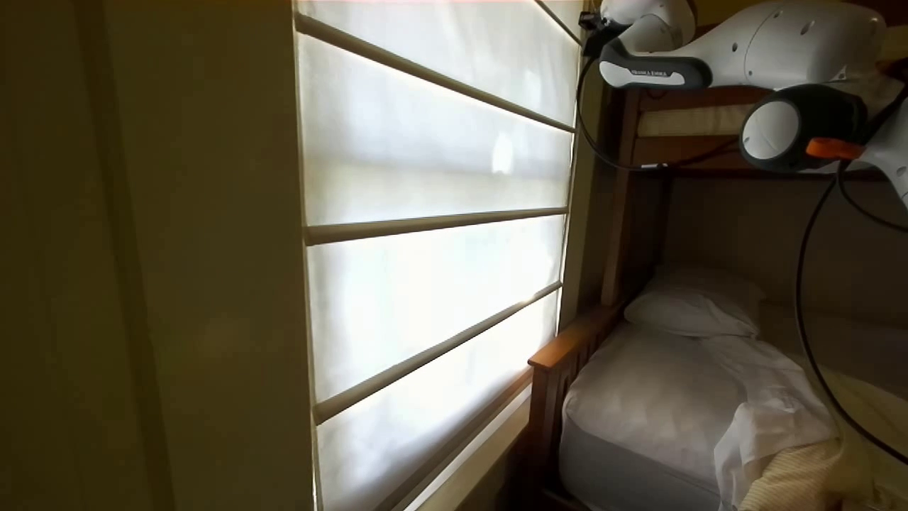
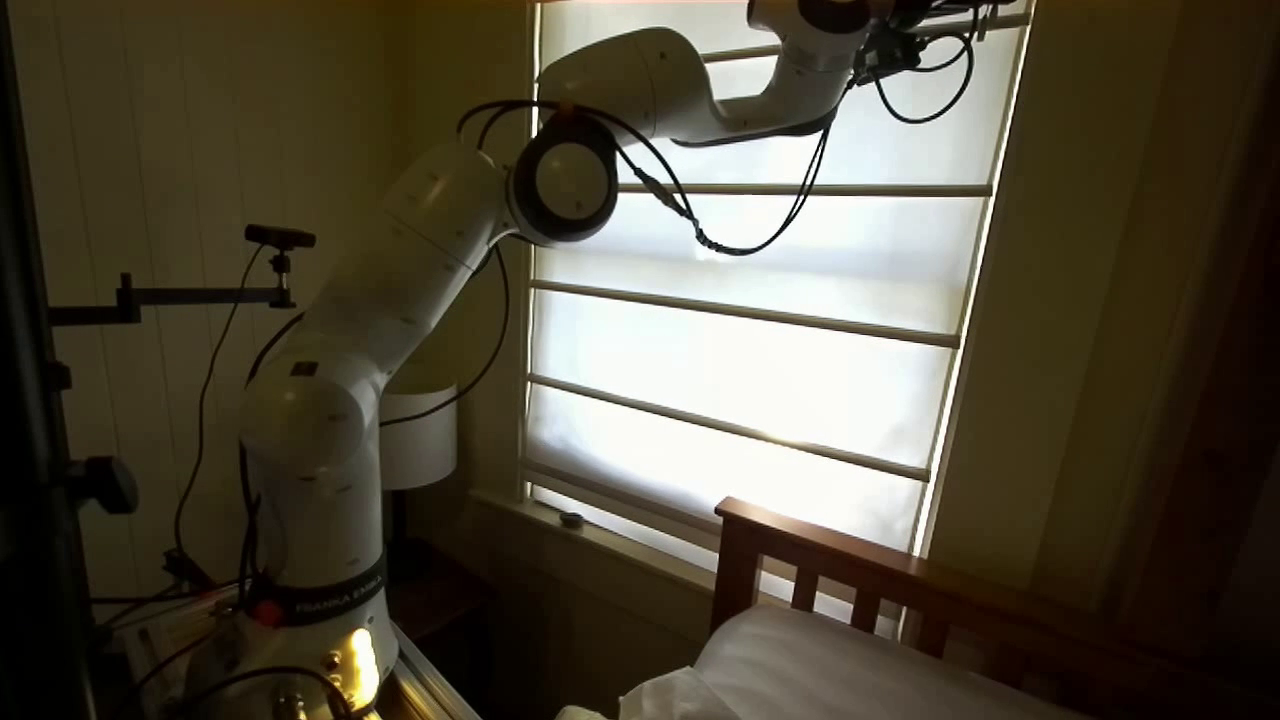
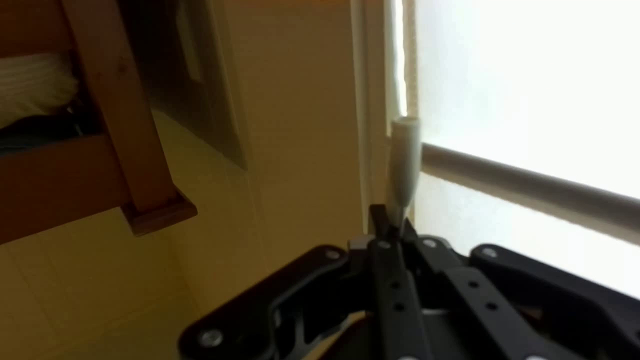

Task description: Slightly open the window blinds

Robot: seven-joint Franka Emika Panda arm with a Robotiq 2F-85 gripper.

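The window blinds, a backlit cream-white fabric shade with horizontal ribs, cover the window in both exterior views (image 1: 433,149) (image 2: 720,352). Their lower edge hangs just above the sill, with a thin bright gap under it. In the wrist view the blinds (image 3: 530,95) and one rib are on the right. My gripper (image 3: 394,225) is closed on the thin end of a white tapered cord pull (image 3: 405,160), which stands out from the fingertips beside the blinds' side edge. In both exterior views the hand is at the top, by the upper blinds; its fingertips cannot be made out.
A wooden bunk bed stands by the window, with its rail (image 2: 850,545) in front of the lower blinds and a post (image 3: 120,100) at the wrist view's left. A mattress (image 1: 660,397), a lamp (image 2: 418,440) and a camera on a bracket (image 2: 280,237) are around. Cables hang from the arm.
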